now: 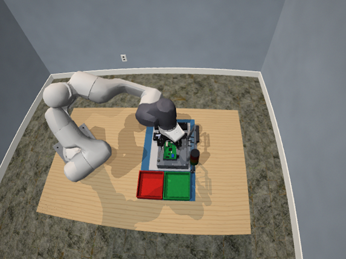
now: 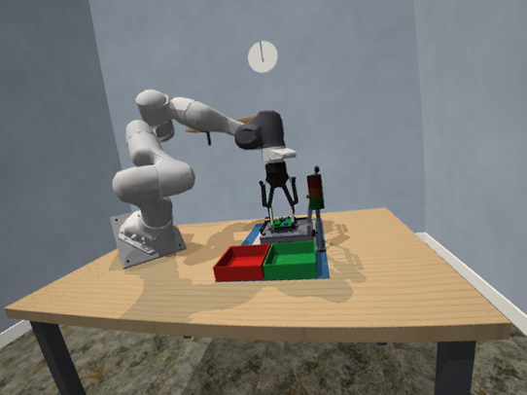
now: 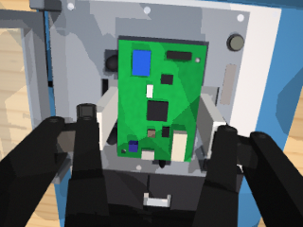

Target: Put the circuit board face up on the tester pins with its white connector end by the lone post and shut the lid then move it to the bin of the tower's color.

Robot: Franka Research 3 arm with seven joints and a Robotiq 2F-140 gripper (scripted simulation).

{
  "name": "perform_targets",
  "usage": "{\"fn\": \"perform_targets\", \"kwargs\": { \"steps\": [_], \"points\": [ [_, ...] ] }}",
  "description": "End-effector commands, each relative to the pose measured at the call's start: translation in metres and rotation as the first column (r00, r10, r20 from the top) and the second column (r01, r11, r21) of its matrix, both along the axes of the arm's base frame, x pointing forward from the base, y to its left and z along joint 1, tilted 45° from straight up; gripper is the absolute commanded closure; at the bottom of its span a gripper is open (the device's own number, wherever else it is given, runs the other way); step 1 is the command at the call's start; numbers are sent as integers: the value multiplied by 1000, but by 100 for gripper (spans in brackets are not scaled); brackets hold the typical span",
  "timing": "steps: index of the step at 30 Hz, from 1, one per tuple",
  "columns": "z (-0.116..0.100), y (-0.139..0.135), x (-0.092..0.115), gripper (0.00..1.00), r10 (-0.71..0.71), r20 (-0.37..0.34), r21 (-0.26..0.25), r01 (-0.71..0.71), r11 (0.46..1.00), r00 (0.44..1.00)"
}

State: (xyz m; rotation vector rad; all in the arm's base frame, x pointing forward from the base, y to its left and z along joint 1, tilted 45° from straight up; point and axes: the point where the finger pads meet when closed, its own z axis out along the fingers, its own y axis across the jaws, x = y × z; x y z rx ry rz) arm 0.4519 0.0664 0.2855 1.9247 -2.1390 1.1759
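The green circuit board (image 1: 170, 151) (image 2: 283, 222) (image 3: 161, 95) is face up right over the grey tester (image 1: 170, 164) (image 2: 285, 235) (image 3: 76, 71). Its white connector end is at the bottom in the wrist view. My gripper (image 2: 281, 213) (image 3: 157, 104) points straight down, with its two pads pressed on the board's long sides. I cannot tell whether the board rests on the pins. The tester's lid (image 1: 195, 131) stands open. The signal tower (image 1: 194, 155) (image 2: 315, 190) beside the tester shows no clearly lit color.
The red bin (image 1: 149, 185) (image 2: 242, 263) and green bin (image 1: 177, 185) (image 2: 290, 260) stand side by side on the blue mat (image 1: 144, 161) (image 2: 254, 234) (image 3: 289, 71), in front of the tester. The tray behind the tester is mostly hidden by my wrist.
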Motion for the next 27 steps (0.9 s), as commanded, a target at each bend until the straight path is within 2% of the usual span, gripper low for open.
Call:
{"fn": "perform_targets", "kwargs": {
  "steps": [1, 27],
  "points": [
    [3, 2, 1, 54, 5, 7, -2, -5, 1000, 1000],
    [1, 3, 0, 54, 5, 7, -2, -5, 1000, 1000]
  ]
}}
